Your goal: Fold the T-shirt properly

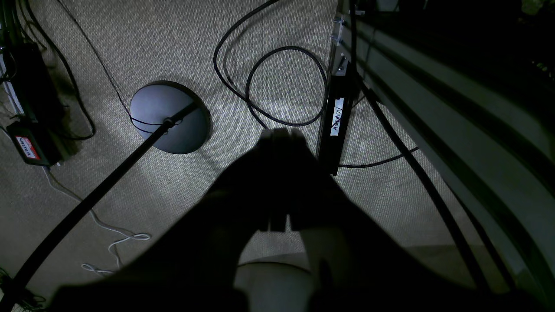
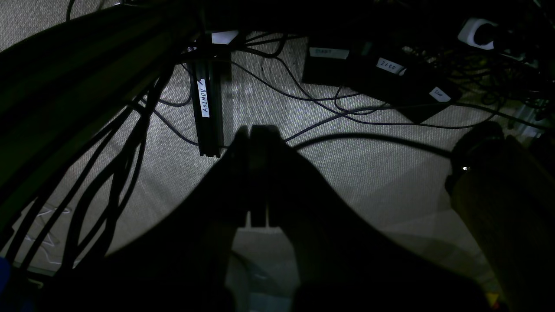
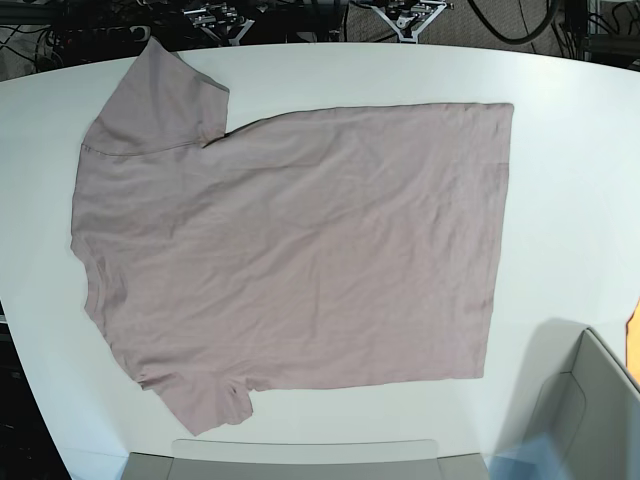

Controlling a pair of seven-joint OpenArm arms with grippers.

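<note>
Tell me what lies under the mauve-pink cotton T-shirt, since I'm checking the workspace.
The mauve-pink cotton T-shirt lies spread flat on the white table. Anything beneath the fabric is covered and cannot be seen.

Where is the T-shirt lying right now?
In the base view, the T-shirt lies spread flat on the white table, collar end toward the left edge, hem toward the right; neither tool is near it.

White strip label (image 1: 337, 116) on the black bar standing on the carpet in the left wrist view: handwritten "ASIMOV". Same word on the white label (image 2: 203, 99) on the black bar in the right wrist view. White tags on the dark boxes (image 2: 381, 78) in the right wrist view: too small to read. Red-and-white sticker (image 1: 27, 147) on the black box at the left edge of the left wrist view: unreadable. Base view: no text.
</note>
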